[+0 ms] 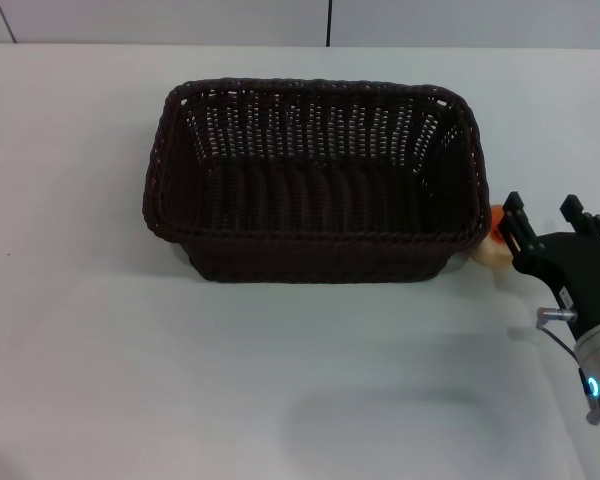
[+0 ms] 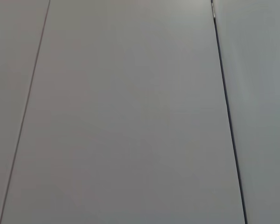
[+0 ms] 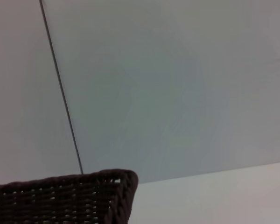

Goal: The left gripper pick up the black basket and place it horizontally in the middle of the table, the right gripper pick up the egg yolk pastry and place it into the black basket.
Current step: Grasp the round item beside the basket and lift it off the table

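The black basket (image 1: 315, 180) already sits mid-table, so it's pastry time. The right gripper (image 1: 542, 222), fingers spread, hovers just beside the egg yolk pastry (image 1: 490, 243) tucked against the basket's right end; next it needs to close on it.

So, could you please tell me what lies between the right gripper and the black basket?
In the head view, the egg yolk pastry sits on the table between the right gripper and the black basket, close against the basket's right end.
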Motion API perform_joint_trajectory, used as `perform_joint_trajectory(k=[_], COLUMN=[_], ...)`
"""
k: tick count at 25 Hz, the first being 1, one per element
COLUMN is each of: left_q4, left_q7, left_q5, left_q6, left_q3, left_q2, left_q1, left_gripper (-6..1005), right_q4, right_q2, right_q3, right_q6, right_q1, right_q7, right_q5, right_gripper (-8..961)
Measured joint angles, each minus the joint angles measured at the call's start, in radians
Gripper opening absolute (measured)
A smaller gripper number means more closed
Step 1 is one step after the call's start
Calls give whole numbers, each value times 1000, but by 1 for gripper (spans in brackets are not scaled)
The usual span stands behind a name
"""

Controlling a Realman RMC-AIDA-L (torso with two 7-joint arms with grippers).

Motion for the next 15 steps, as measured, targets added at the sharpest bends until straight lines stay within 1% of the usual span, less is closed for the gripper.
perform_joint_trajectory(k=[10,15], left_q4=[0,0], left_q7=[0,0], left_q5=[-4,-7], left_q6=[-21,-37], left_q3=[0,0], left_q2=[-1,-2], left_q1=[0,6], left_gripper=[411,411], right_q4=[-58,-69], right_q2=[3,3], right_q3=[-24,-24], right_q6=[12,18], right_q1=[45,47], right_q7=[54,55], right_q5=[0,3], right_gripper=[680,680])
